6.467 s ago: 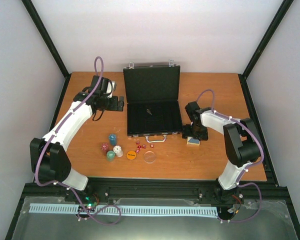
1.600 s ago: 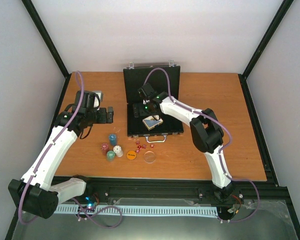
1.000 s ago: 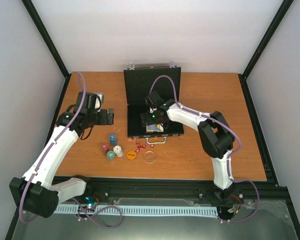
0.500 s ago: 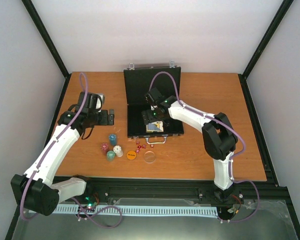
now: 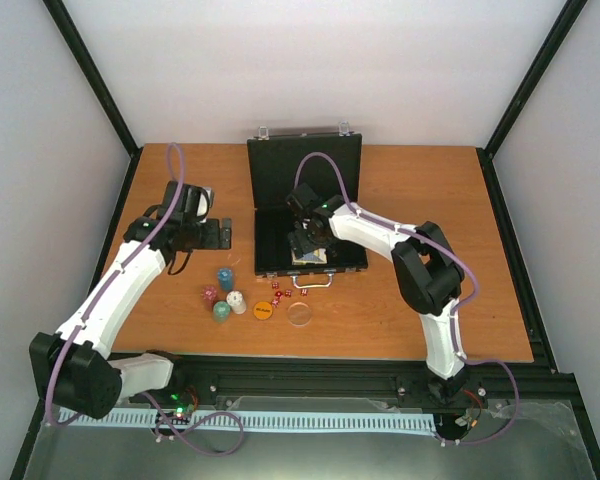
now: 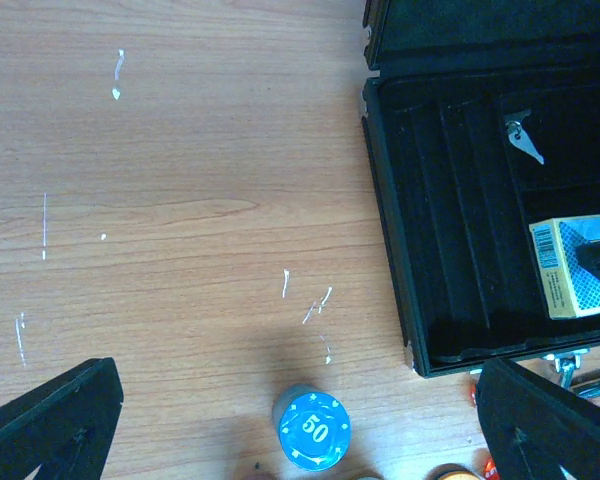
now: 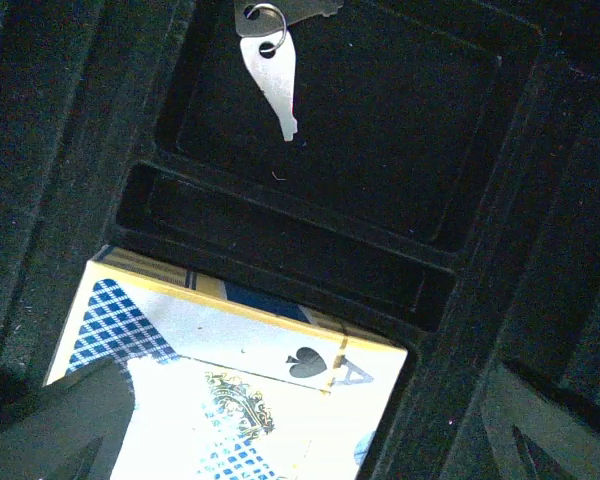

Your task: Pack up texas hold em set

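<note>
The black briefcase [image 5: 280, 215] lies open at the back centre of the table, its lid upright. A blue-yellow card deck [image 5: 314, 257] [image 7: 230, 390] rests flat in its tray, near the front wall. My right gripper [image 5: 308, 238] [image 7: 305, 440] hovers open just above the deck, its right finger apart from the deck's edge. My left gripper [image 5: 220, 235] [image 6: 300, 440] is open over bare wood left of the case, with the blue chip stack [image 5: 225, 278] [image 6: 313, 430] below it. Red [image 5: 209, 295], white [image 5: 237, 301] and green [image 5: 221, 311] chip stacks, an orange disc [image 5: 263, 310], a clear disc [image 5: 300, 314] and red dice [image 5: 285, 293] sit in front of the case.
A small silver key [image 7: 270, 75] [image 6: 525, 140] lies in the case's tray behind the deck. The case's silver handle [image 5: 313, 280] juts toward the dice. Grey walls close in the table on three sides.
The left gripper has drifted a little toward the front and left, away from the case. The right gripper has moved from beside the case to above the deck, which now lies in the tray.
</note>
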You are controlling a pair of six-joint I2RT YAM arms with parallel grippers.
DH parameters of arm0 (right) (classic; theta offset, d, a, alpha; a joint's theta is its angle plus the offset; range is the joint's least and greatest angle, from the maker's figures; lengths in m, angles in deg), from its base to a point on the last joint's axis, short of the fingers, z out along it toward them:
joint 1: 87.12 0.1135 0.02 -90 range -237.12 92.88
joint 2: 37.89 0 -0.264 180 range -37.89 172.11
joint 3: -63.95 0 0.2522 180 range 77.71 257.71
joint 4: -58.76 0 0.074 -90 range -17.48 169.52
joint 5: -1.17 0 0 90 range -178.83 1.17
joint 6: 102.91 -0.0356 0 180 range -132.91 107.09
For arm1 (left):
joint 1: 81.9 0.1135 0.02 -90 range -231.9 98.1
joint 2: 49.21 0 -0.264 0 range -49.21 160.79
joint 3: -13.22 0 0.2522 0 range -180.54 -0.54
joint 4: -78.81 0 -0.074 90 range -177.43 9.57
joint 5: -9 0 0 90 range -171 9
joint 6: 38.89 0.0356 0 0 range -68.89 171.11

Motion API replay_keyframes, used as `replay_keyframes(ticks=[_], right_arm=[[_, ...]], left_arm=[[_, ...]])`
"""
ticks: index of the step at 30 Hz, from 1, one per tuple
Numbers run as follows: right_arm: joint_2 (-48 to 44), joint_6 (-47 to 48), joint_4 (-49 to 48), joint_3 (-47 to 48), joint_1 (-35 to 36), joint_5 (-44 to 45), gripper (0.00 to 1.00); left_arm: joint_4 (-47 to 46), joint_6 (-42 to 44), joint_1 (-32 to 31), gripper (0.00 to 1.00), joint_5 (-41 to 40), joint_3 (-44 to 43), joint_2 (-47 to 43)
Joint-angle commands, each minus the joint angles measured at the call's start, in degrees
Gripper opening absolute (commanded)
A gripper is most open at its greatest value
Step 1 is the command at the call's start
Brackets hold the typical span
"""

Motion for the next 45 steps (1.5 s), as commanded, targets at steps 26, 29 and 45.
replay_keyframes(ticks=[26, 29, 45], right_arm=[[0.87, 0.61, 0.95, 4.29, 0.85, -6.74, 0.97], [2.32, 0.49, 0.25, 3.93, 0.84, -6.94, 0.97], [6.05, 3.61, 3.60, 5.07, 3.04, 10.85, 0.97]], left_arm=[[-0.83, 2.32, -0.18, 1.00, -0.59, -1.03, 0.31], [-0.69, 2.53, -0.19, 1.00, -0.76, -1.01, 0.31], [-1.03, 3.03, -0.18, 1.00, -0.72, -0.15, 0.82]])
